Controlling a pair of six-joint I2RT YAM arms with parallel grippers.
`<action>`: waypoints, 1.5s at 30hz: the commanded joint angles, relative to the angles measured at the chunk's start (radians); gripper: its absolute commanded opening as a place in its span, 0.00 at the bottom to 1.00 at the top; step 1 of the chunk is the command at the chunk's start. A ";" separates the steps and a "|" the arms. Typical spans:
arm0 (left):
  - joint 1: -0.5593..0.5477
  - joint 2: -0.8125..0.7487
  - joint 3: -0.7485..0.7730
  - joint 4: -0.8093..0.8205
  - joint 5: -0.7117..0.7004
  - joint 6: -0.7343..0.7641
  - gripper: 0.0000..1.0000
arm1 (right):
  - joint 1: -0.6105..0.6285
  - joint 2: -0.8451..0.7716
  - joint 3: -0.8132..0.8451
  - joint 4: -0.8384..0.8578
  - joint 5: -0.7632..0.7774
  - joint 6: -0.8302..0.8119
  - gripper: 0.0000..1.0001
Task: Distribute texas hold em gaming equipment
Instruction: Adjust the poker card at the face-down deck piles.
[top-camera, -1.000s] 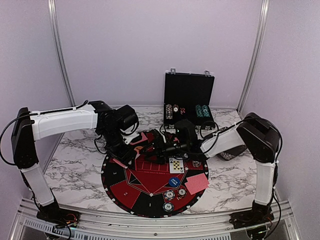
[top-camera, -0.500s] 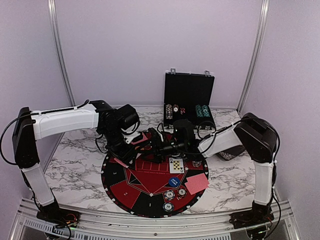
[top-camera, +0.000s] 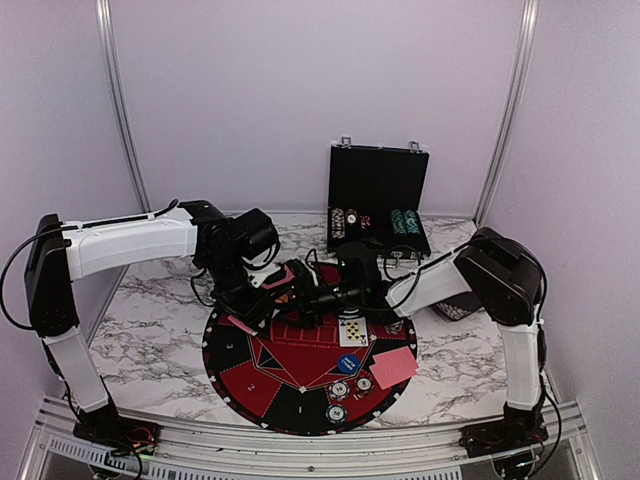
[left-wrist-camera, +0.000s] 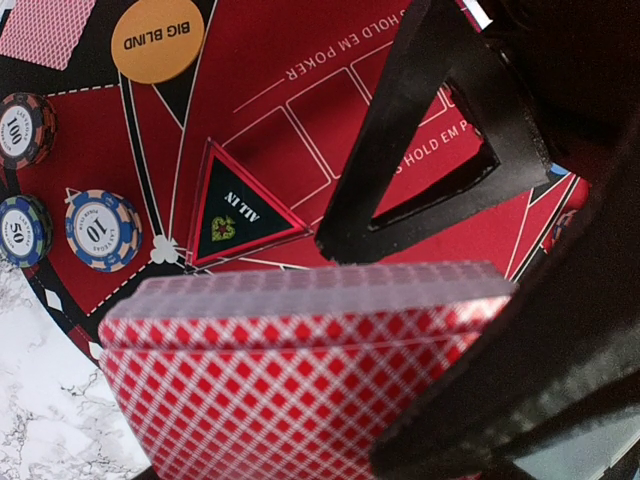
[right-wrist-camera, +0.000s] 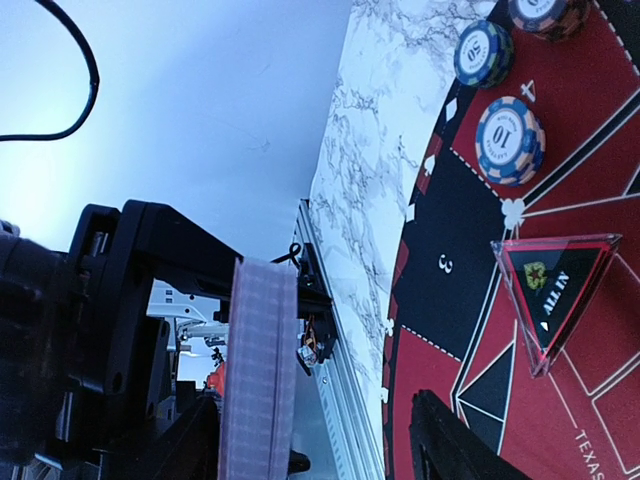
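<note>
Marble-patterned table (top-camera: 150, 335) between pale walls, carrying a round red-and-black mat (top-camera: 285, 368) and, at the far edge, an open black case (top-camera: 378, 185) with racked chips. Both arms reach over the mat's far half. Left gripper (top-camera: 262, 292): clamped on a deck of red-backed cards (left-wrist-camera: 300, 390), held above the mat. Right gripper (right-wrist-camera: 315, 425): fingers apart, one on each side of the deck's edge; whether they touch it cannot be told. On the mat, left wrist view: orange BIG BLIND disc (left-wrist-camera: 157, 38), clear triangular ALL IN marker (left-wrist-camera: 238, 208), and, near the rim, chip marked 10 (left-wrist-camera: 103, 230), chip marked 50 (left-wrist-camera: 20, 230) and chip marked 100 (left-wrist-camera: 20, 128). Overhead view: face-up card (top-camera: 352, 330), face-down card (top-camera: 393, 367) and blue disc (top-camera: 347, 363) on the mat's near right part.
</note>
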 joint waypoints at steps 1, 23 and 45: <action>-0.003 0.001 0.028 -0.023 0.006 0.009 0.49 | 0.006 0.016 0.034 -0.025 0.029 -0.024 0.61; -0.003 -0.010 0.013 -0.023 -0.002 0.009 0.49 | -0.035 -0.079 -0.036 -0.107 0.104 -0.100 0.47; -0.003 -0.006 0.016 -0.023 -0.005 0.011 0.49 | -0.048 -0.148 -0.048 -0.106 0.115 -0.099 0.42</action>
